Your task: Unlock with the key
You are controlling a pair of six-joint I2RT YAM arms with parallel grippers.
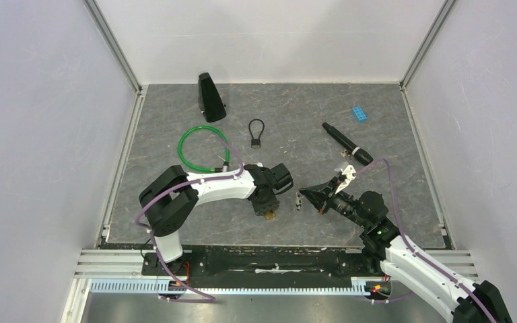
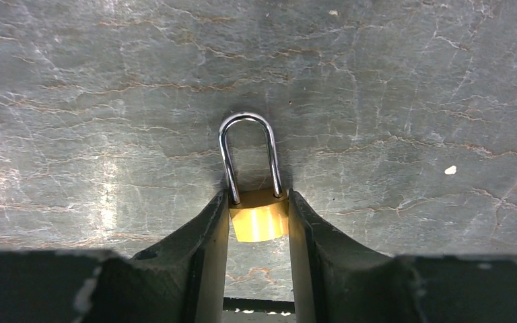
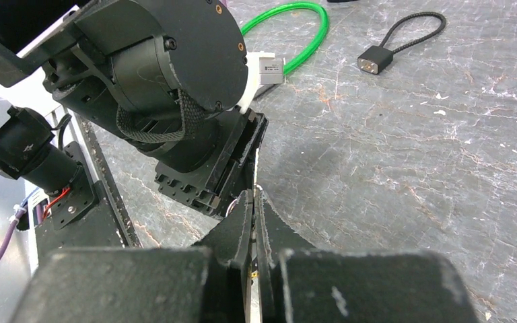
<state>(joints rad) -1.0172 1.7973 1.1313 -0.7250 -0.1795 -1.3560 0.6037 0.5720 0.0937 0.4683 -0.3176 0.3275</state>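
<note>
A small brass padlock (image 2: pixel 259 219) with a silver shackle (image 2: pixel 248 120) lies flat on the grey table. My left gripper (image 2: pixel 258 200) is shut on the padlock, one finger against each side of the brass body. From above, the padlock (image 1: pixel 269 214) shows as a brass spot under the left gripper (image 1: pixel 267 206). My right gripper (image 1: pixel 307 196) is shut just to the right, pointing at the left one. A small metal key (image 1: pixel 298 200) sticks out of its tip. In the right wrist view the right gripper (image 3: pixel 252 196) is pressed shut and the key is almost hidden.
A green cable loop (image 1: pixel 204 149), a black cable lock (image 1: pixel 256 132) and a black wedge (image 1: pixel 210 98) lie behind the left arm. A black pen-like tool (image 1: pixel 347 144) and a blue brick (image 1: pixel 359 114) lie at the back right. The left wrist (image 3: pixel 168 67) looms close ahead of the right fingers.
</note>
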